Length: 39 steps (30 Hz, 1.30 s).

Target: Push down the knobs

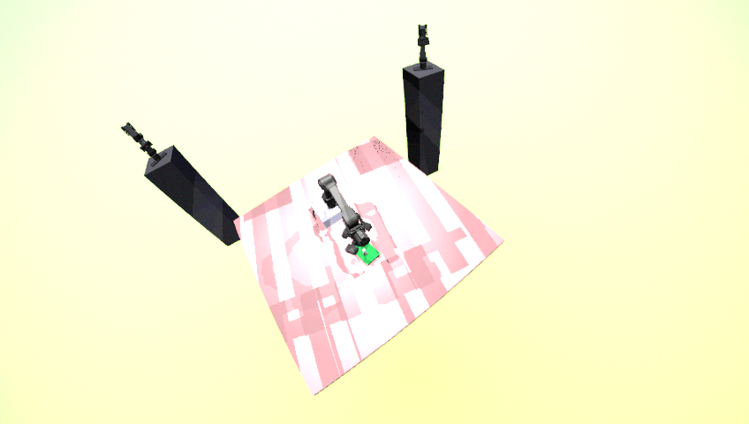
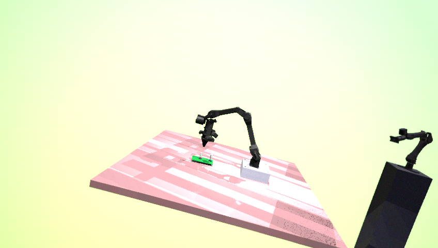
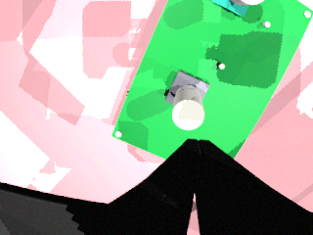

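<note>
The claw point(image 1: 362, 242) point(image 2: 204, 146) point(image 3: 196, 151) is closed and empty above the board point(image 1: 369, 255) point(image 2: 201, 160) point(image 3: 156, 64). The knob point(image 2: 201, 153) point(image 3: 188, 115) looks stiff and light; press its cap straight down, since its mount may snap.

I hold the black closed gripper point(image 2: 204, 145) above the green rectangular circuit board point(image 2: 201, 159) on the pink-and-white patterned table point(image 2: 147, 196).

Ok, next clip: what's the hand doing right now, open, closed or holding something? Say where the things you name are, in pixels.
Hand point(image 2: 204, 145) point(image 3: 196, 151): closed, nothing between the fingers, its tips above the green circuit board point(image 1: 371, 255) point(image 2: 197, 159) point(image 3: 161, 64).
</note>
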Each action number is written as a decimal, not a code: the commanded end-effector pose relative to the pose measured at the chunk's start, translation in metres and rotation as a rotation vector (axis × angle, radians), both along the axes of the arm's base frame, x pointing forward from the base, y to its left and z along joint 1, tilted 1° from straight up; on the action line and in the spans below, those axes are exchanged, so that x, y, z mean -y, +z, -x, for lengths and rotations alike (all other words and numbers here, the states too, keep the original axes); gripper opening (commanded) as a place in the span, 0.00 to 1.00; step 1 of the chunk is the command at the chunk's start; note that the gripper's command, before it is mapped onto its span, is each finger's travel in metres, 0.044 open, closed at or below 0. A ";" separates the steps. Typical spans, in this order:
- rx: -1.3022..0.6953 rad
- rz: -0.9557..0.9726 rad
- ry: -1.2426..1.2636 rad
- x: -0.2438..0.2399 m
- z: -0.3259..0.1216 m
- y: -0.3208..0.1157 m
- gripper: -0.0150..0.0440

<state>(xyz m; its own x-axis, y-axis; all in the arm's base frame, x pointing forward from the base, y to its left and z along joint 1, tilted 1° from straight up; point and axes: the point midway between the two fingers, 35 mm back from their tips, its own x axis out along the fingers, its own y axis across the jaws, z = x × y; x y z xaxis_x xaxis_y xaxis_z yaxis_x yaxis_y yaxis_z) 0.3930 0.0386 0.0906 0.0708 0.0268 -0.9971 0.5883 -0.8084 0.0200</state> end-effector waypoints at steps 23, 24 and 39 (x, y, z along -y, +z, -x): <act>-0.024 -0.014 -0.351 -0.002 -0.006 -0.020 0.25; -0.024 -0.014 -0.351 -0.002 -0.006 -0.020 0.25; -0.024 -0.014 -0.351 -0.002 -0.007 -0.040 0.25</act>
